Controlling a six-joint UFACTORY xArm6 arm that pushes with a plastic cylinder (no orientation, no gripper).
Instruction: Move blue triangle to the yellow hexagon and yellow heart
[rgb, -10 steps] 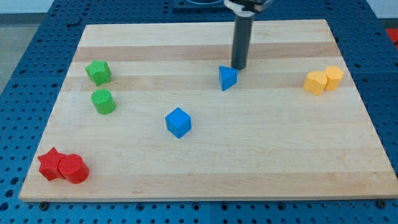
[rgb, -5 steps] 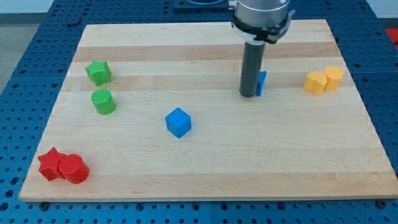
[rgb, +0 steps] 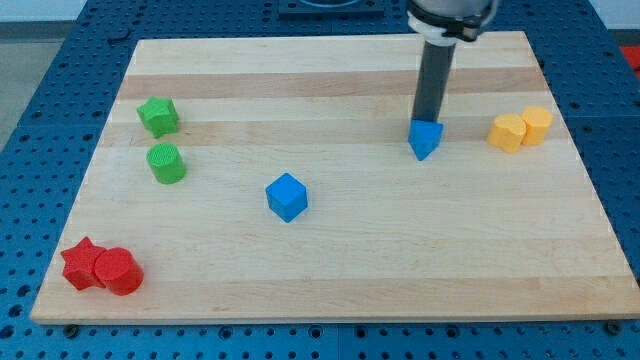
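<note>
The blue triangle (rgb: 425, 139) lies on the wooden board right of centre. My tip (rgb: 429, 121) stands just behind it, at its top edge, touching or nearly touching it. The yellow heart (rgb: 507, 132) and the yellow hexagon (rgb: 537, 124) sit side by side, touching, at the view's right. The triangle lies to the left of the heart with a gap between them.
A blue cube (rgb: 287, 196) lies near the board's middle. A green star-like block (rgb: 158, 116) and a green cylinder (rgb: 165, 163) stand at the left. A red star (rgb: 80, 263) and a red cylinder (rgb: 118, 271) sit at the bottom left corner.
The blue triangle has moved right, from the board's middle toward the yellow blocks. My tip moved right with it, going from the triangle's left side to behind it.
</note>
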